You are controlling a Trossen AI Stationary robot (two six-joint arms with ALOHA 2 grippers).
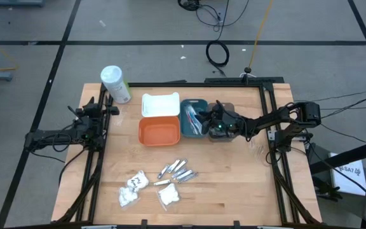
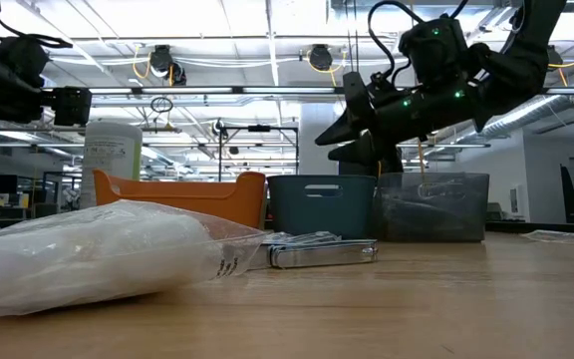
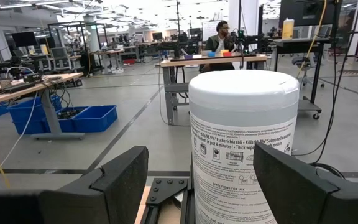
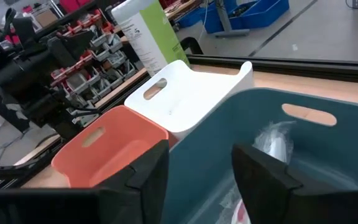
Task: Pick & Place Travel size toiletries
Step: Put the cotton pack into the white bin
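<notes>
light: bright, even, ceiling strip lamps [image 2: 267, 40] | shadows: soft | blur: near packet [image 2: 98, 254] out of focus in low view

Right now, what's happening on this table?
The right gripper hovers over the teal tray, fingers apart with nothing between them; toothbrushes already lie in that tray. Silvery tubes and white packets wait on the table's near side. The orange tray looks empty. The left gripper idles, open, by the big white bottle.

A white bottle [image 1: 115, 83] with a green label stands at the wooden table's [image 1: 234, 184] far left corner. Orange tray [image 1: 159, 131], white tray [image 1: 160, 105], teal tray [image 1: 194, 117] and grey tray [image 1: 226, 109] cluster together mid-table.
</notes>
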